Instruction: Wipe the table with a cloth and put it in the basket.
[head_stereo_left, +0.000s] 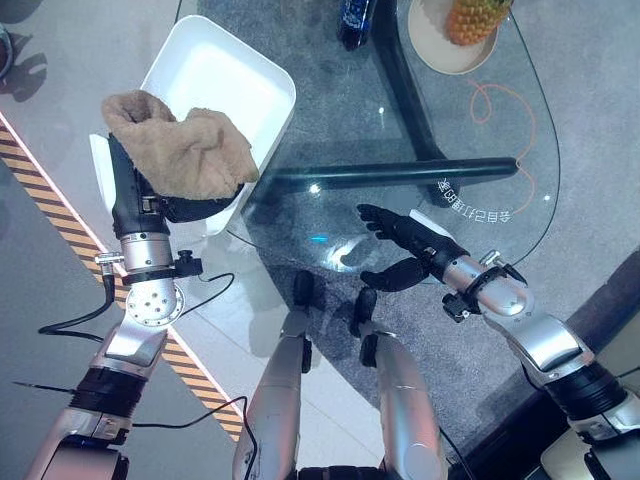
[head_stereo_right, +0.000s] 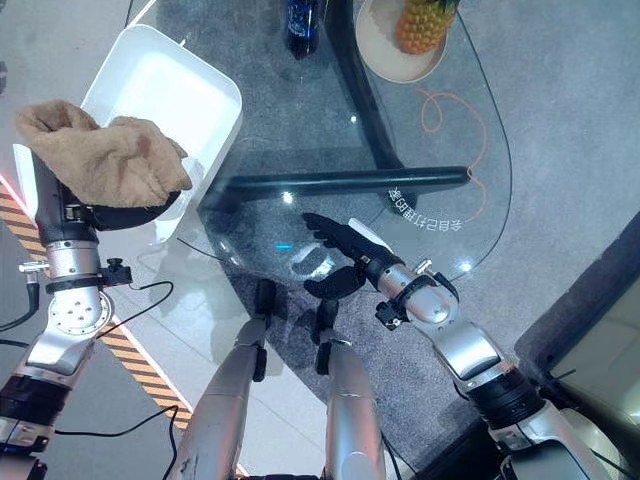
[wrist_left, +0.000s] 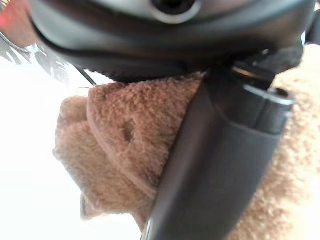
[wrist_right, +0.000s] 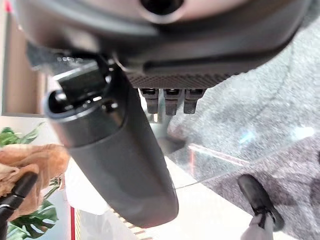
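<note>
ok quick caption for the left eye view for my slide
Left hand holds the tan cloth over the white basket beside the glass table.

Looks like a showroom or lab floor: hazard-striped tape (head_stereo_left: 190, 360) on grey tiles, round glass surface (head_stereo_left: 470, 190), potted plant (wrist_right: 25, 220).

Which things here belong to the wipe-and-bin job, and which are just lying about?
Job:
- cloth, held up in the left hand over the basket's near edge
- white basket, beside the table
- glass table
- right hand, open over the table's near edge

Lying about:
- pineapple on a plate
- dark bottle
</note>
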